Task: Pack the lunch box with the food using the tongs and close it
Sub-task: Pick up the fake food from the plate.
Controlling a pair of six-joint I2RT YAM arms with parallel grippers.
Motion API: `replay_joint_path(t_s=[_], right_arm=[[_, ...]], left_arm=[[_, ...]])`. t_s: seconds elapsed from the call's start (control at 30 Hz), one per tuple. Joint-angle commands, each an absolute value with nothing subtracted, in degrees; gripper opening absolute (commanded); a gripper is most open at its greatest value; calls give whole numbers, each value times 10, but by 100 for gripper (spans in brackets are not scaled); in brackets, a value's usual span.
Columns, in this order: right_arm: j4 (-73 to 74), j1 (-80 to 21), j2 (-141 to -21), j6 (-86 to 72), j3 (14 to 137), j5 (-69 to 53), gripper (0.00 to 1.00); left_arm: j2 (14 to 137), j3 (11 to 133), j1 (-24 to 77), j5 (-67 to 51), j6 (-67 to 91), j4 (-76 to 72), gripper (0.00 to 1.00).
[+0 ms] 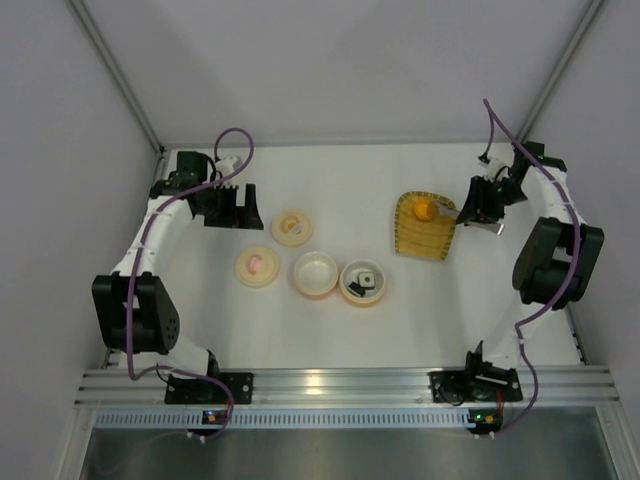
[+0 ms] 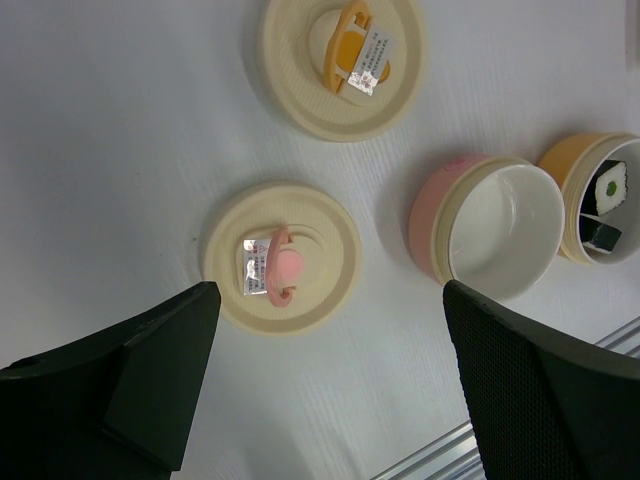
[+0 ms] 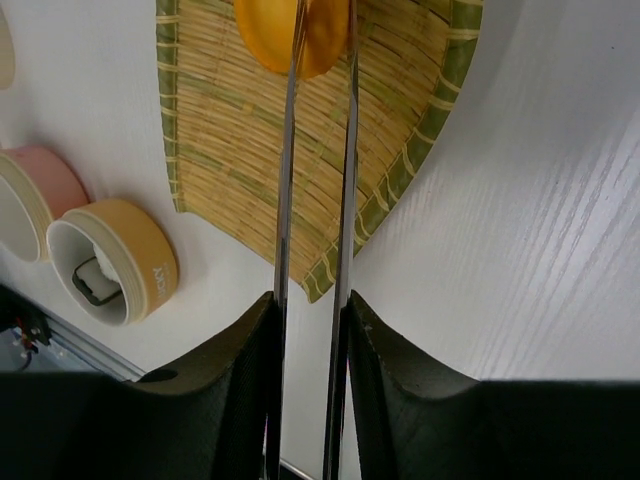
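Right pincer (image 3: 310,312) is clamped on the tongs (image 3: 284,200), one dark finger pressing each silver arm from outside, and the arms run almost parallel with a slim gap. The tongs reach left over the woven yellow tray (image 1: 428,240), which lies right of centre on the white counter (image 1: 330,330). Orange ball (image 1: 424,209) sits on the tray's far part. From the wrist the tong arms cross the ball's right side, with their tips out of frame, so I cannot tell whether they pinch it. Both sushi pieces (image 2: 604,205) are inside the orange bowl (image 1: 363,283), near the middle of the counter. One shows white rice and a green centre. The pink bowl (image 1: 315,273) stands just beside it on the left, its white inside bare. Further left lie two cream lids, close together. The orange-handled lid (image 1: 291,227) is the farther one, and the pink-handled lid (image 1: 257,266) is nearer. Left pincer (image 1: 228,205) hangs at far left with its jaws spread wide, holding nothing.
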State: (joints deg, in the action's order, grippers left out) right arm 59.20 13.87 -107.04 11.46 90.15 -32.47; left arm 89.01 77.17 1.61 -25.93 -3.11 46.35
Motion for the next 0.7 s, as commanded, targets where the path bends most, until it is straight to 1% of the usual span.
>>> replay_joint_path(t_s=[0.0, 0.07, 0.13, 0.37, 0.53, 0.67], right_arm=[[570, 161, -1072, 107, 932, -355, 31], [574, 168, -1071, 109, 934, -364, 28], [584, 174, -1072, 111, 937, -374, 22], [627, 198, -1042, 128, 955, -419, 13], [679, 192, -1006, 153, 987, -485, 11], [728, 140, -972, 182, 998, -499, 11]], left_arm=[[893, 786, 13, -266, -31, 446, 98], [894, 786, 13, -267, -27, 446, 98], [894, 786, 13, -269, -27, 446, 98], [887, 785, 13, -268, -28, 447, 98], [883, 784, 13, -269, -31, 453, 98], [878, 781, 13, -269, -33, 457, 98]])
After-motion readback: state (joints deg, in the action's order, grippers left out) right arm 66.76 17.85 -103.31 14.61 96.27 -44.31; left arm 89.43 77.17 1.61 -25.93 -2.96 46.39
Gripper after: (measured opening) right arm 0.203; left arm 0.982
